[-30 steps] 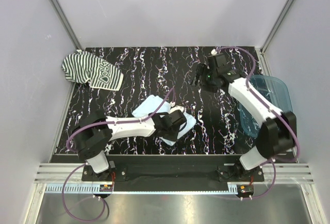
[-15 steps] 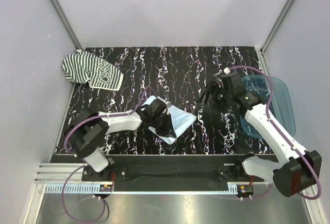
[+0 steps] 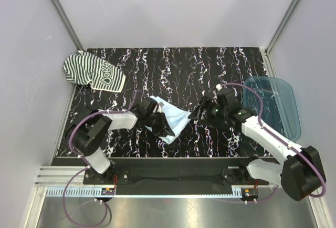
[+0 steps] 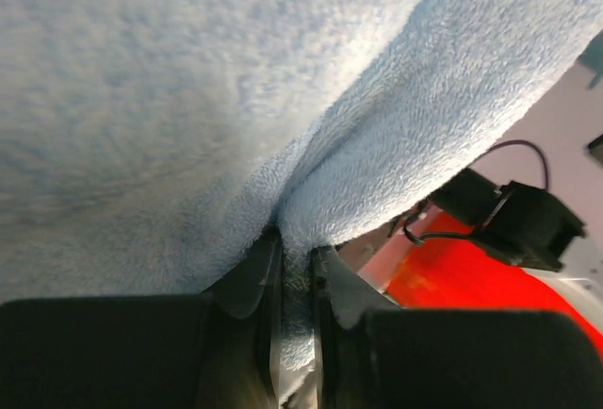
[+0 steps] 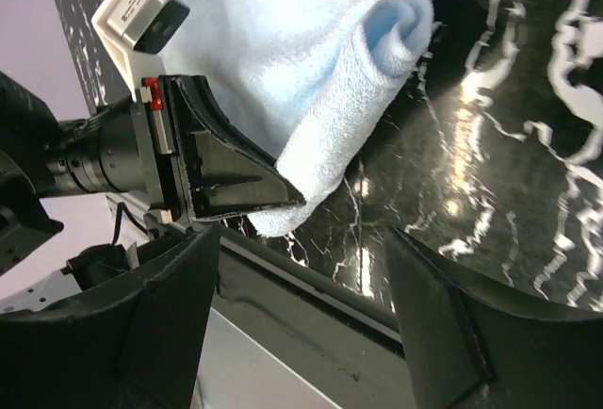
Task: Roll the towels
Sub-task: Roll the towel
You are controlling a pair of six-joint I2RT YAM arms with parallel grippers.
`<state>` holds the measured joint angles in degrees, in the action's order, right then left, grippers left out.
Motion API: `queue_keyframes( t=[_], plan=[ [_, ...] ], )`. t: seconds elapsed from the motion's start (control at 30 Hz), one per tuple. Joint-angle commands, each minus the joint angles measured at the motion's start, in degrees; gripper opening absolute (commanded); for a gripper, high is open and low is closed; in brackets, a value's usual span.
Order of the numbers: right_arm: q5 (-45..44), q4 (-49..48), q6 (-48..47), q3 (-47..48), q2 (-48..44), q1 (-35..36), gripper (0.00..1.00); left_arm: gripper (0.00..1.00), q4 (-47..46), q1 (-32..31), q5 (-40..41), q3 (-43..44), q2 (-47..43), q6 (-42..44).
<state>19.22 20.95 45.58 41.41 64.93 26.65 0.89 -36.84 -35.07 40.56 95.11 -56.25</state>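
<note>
The pale blue towel lies folded over itself at the middle front of the black marbled table. My left gripper is shut on its near edge; in the left wrist view the cloth fills the frame and is pinched between the fingers. My right gripper is open and empty just right of the towel; its wrist view shows the towel's folded end and the left gripper beyond its own spread fingers. The striped towel lies crumpled at the back left.
A translucent blue plastic tray sits at the table's right edge, behind the right arm. Grey walls and metal frame posts enclose the table on three sides. The arm bases stand on a rail at the front edge.
My left gripper has turned with the blue towel in its grip but has barely moved from its place. My right arm has swung from the back right down to the towel's right side.
</note>
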Motion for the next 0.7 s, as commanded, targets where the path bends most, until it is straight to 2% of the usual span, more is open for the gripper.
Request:
queue_keyframes(
  t=[0.0,0.23,0.4,0.67],
  plan=[
    [1.0,-13.0,2.7,-1.8,3.2,3.1,0.78,0.00,-4.5,2.9,-4.5,-3.5,1.0,-4.7],
    [-0.1,-28.6,4.3,-5.6,11.9,5.7,0.78,0.00,-10.5,5.7,-8.9,-5.9,2.3,-8.3],
    [-0.7,-33.8,3.5,-4.7,19.8,7.3,0.76,0.00,-12.9,7.9,-11.1,-6.9,4.1,-9.8],
    [0.0,-46.9,6.0,-7.8,27.5,7.9,0.66,0.00,-14.5,10.5,-12.8,-7.9,5.2,-10.9]
  ],
)
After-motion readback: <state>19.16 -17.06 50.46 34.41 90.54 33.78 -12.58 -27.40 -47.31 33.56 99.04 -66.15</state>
